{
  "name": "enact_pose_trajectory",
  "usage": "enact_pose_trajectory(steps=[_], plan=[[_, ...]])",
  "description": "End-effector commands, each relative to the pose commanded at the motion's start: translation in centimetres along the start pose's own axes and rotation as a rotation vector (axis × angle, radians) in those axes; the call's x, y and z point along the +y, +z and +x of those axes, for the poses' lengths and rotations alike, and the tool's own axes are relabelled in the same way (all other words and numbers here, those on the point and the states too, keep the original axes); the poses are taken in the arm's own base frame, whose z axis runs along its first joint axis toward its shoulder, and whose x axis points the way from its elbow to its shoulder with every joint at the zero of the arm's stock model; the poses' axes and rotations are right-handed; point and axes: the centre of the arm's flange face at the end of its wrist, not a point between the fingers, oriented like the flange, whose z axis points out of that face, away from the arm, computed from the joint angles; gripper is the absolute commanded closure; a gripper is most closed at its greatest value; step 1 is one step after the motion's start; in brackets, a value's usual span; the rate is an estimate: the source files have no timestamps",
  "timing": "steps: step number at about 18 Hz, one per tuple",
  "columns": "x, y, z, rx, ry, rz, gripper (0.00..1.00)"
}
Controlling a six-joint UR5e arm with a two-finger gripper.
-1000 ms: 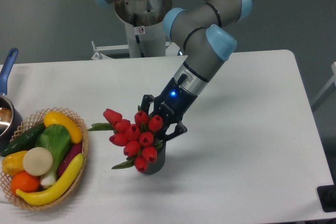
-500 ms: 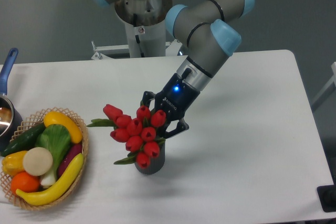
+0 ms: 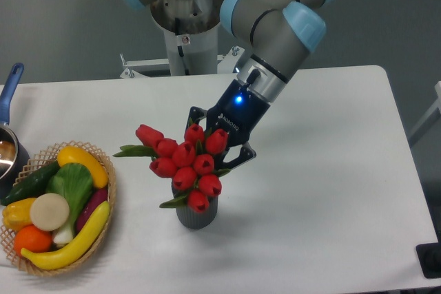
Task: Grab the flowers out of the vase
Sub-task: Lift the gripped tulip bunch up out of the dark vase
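The flowers (image 3: pixel 185 162), a bunch of red tulip buds with green leaves, hang over the mouth of the vase (image 3: pixel 197 214), their lowest bud just above its rim. The vase is small, dark grey and ribbed, and it stands upright on the white table (image 3: pixel 331 170) near the front. My gripper (image 3: pixel 216 144) reaches down from the upper right and is shut on the flowers behind the buds. Its black fingers (image 3: pixel 240 155) show on either side of the bunch. The stems and the fingertips are hidden by the buds.
A woven basket (image 3: pixel 105 222) of colourful fruit and vegetables sits at the front left. A metal pot (image 3: pixel 8 151) with a blue handle stands at the left edge. The arm's base column (image 3: pixel 185 29) rises behind the table's far edge.
The gripper has risen and moved slightly right with the flowers in it. The bunch has come up out of the vase, and the vase has gone from tilted to upright.
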Motion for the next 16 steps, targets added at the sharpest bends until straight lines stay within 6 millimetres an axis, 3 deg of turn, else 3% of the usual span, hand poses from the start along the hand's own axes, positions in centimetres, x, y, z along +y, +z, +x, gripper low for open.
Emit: enact_pose_trajectory(steps=[7,16], plan=[[-2.6,-1.8,1.7,-0.007,0.005,0.043,0.59],[-5.6,-3.8,2.1,-0.041,-0.015,0.062,0.59]])
